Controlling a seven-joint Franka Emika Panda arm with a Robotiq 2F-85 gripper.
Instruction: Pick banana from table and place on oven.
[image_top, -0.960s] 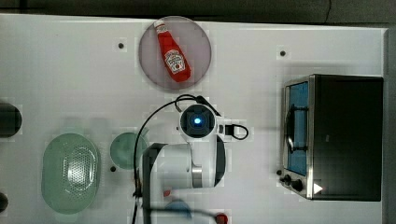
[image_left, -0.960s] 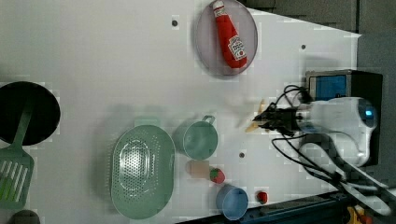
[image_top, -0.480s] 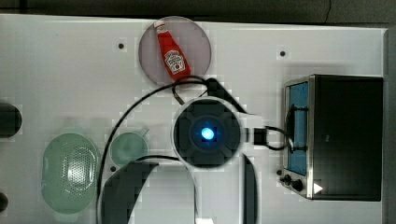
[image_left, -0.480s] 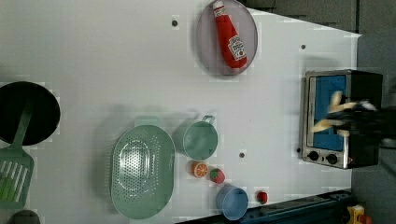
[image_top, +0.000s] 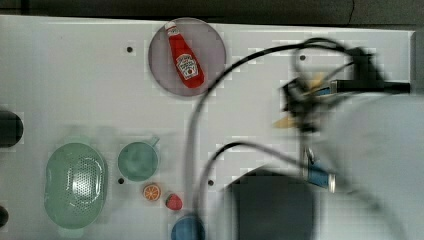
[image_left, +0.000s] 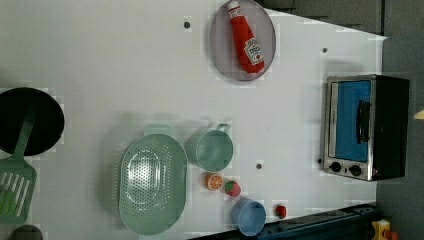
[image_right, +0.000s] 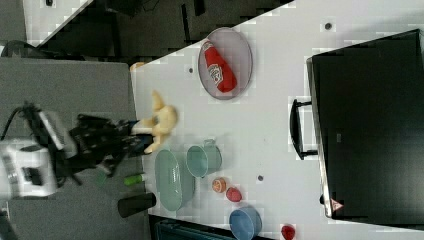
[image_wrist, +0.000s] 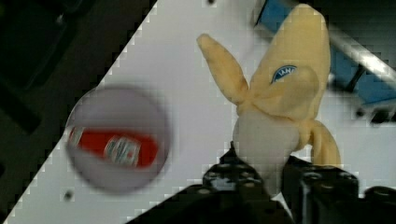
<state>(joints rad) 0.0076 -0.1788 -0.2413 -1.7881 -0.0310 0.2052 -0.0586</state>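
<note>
1. White tabletop (image_left: 125, 75) with a few small dark holes, dark floor beyond its edges. A boxy toaster oven (image_left: 367, 127), black top, silver front, blue-tinted glass door, stands at the edge on the left view's right.

2. Gripper (image_wrist: 268, 179) is clamped on the small toy half-peeled banana (image_wrist: 280, 107): dark fingers pinch the whitish core, and the pale yellow peel flaps splay away from the wrist.

3. Banana is off the table, carried in the air. In the right view it hangs (image_right: 157, 122) just inside the table's edge on the right view's left, with the arm behind it. In the top view it blurs (image_top: 295, 107) among the cables.

4. Key relation: the banana's long axis runs straight out from the fingers. In the wrist view the oven's blue door (image_wrist: 359, 79) lies just past the peel tips, so the target looks to be ahead of the load.

5. Judgement: transport step. Next the banana must be brought over the black top and lowered before the fingers part.

6. Bystanders: red ketchup bottle (image_left: 246, 37) on a grey round plate (image_left: 220, 45), well apart.
</note>
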